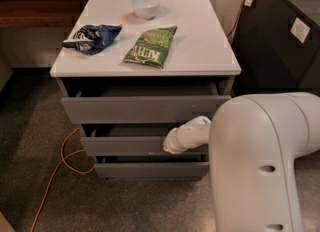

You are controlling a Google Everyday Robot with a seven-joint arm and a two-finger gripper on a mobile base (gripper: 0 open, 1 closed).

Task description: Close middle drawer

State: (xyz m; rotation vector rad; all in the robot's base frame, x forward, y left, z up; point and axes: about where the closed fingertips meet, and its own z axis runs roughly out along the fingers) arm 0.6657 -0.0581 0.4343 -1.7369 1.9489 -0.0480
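Our white gripper (172,145), whose opening we cannot tell, sits at the 3 o'clock end of the flat grey middle drawer (125,145), which is slightly ajar. We should push squarely toward 12 o'clock.

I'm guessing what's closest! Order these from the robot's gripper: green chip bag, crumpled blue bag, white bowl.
The gripper is at the front of the grey middle drawer.
1. Green chip bag, front centre of top.
2. Crumpled blue bag, left.
3. White bowl, back.
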